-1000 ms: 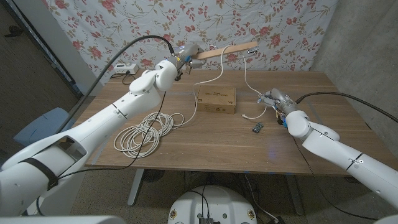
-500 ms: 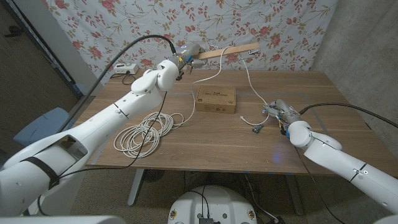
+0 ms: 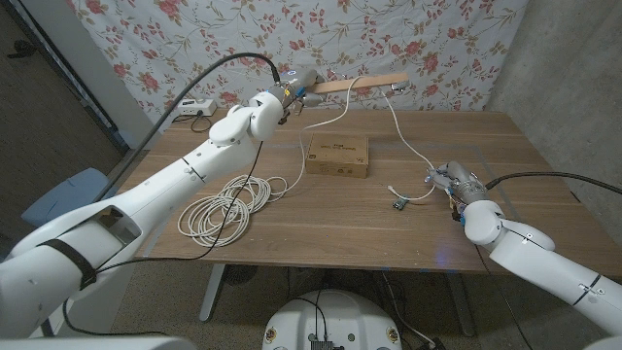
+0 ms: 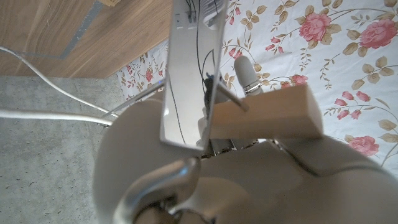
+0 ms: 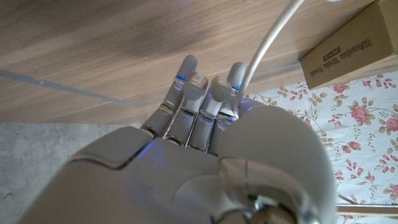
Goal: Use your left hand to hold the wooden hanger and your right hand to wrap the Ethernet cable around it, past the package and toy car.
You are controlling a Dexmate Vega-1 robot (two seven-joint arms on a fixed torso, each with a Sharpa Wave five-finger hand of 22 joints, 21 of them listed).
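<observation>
Wooden and pale, the hanger (image 3: 355, 84) is sticking out level toward the upper middle of the head view, high above the table (image 3: 292, 219), with its near end gripped in the left hand (image 3: 290, 94). Most of that hand is sitting behind its own wrist there, so how the fingers are closing is hard to read; the left wrist view is showing the hanger's squared end (image 4: 267, 115) clamped against the palm, with a metal piece crossing it. A white Ethernet cable (image 3: 408, 146) is dropping from the hanger's far end down to the right hand (image 3: 457, 183) at the right of the frame, while another strand is hanging to the coil (image 3: 228, 206) lying at the lower left of the table. The right hand's fingers (image 5: 211, 102) are pressed together in the right wrist view, with the cable (image 5: 267, 46) running up from between them, so it is pinching the cable. The cardboard package (image 3: 337, 156) is lying mid-table, and its printed side (image 5: 354, 46) is showing at the upper right of the right wrist view. A small dark toy car (image 3: 398, 204) is sitting just left of the right hand, too small to make out in detail.
</observation>
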